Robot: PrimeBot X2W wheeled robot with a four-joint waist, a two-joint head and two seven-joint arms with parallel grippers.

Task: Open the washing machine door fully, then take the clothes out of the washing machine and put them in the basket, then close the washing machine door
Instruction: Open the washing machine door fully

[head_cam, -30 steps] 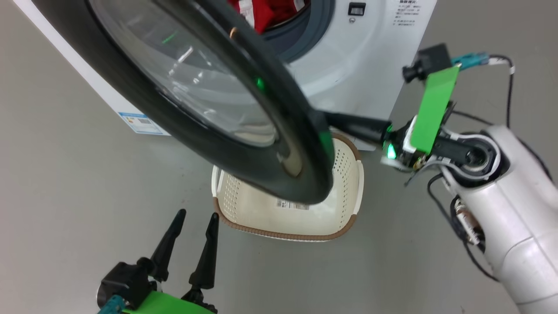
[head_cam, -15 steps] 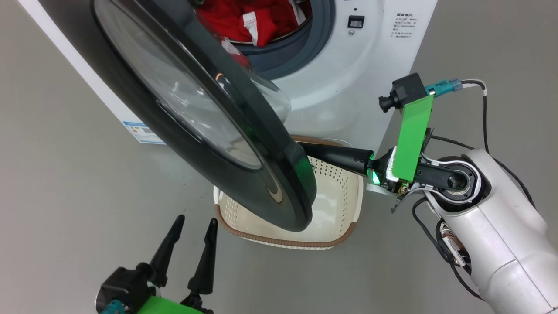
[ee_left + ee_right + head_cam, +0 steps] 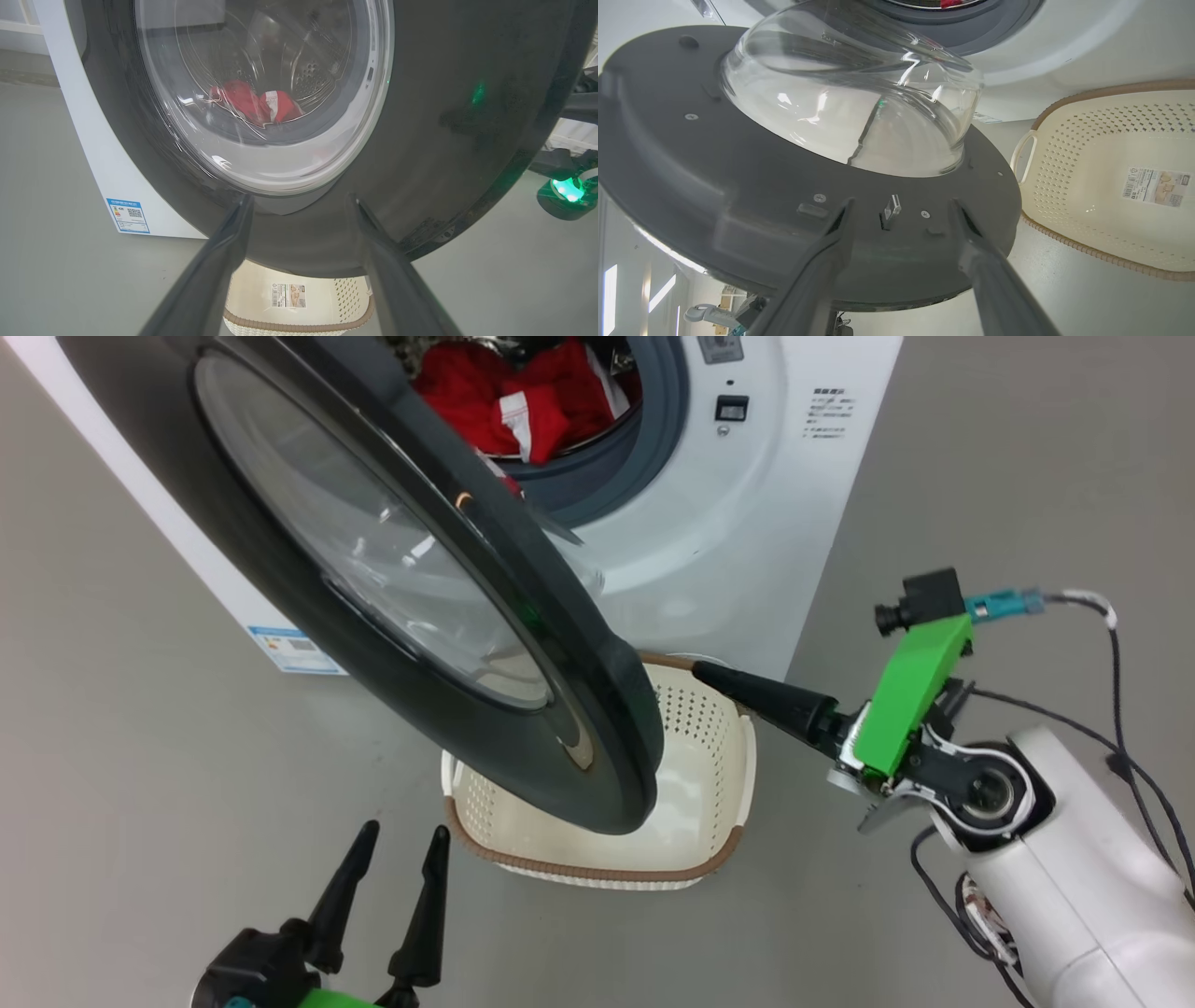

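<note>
Washing machine (image 3: pixel 747 523): white enamelled box, grey rubber ring round the mouth, perforated steel drum seen through the glass in the left wrist view; small blue sticker (image 3: pixel 294 649) low on the front.

Washing machine door (image 3: pixel 373 588): wide glossy black rim, smooth bulging clear bowl; inner face matt grey with screws and a small metal latch hook (image 3: pixel 892 210). Change over the last second: door has swung wider and more of the drum mouth is uncovered; the head view has shifted a little too, so I judge by relations only. Door looks partly open, not fully; its lower edge overhangs the basket, so step one reads as unfinished and the drop path is obstructed.

Basket (image 3: pixel 709 756): cream plastic, perforated walls, brown woven-look rim; on the floor just before the machine, empty but for a paper label (image 3: pixel 1155 179).

Clothes (image 3: pixel 504 392): soft crumpled red fabric with a white piece, still inside the drum.

Right gripper (image 3: pixel 719 679): half a second ago its tip was tucked behind the door rim; now drawn back, just apart from the rim, over the basket's far edge; fingers (image 3: pixel 817 261) spread, holding nothing.

Left gripper (image 3: pixel 403 829): low, near the basket's front; fingers parted, empty.
</note>
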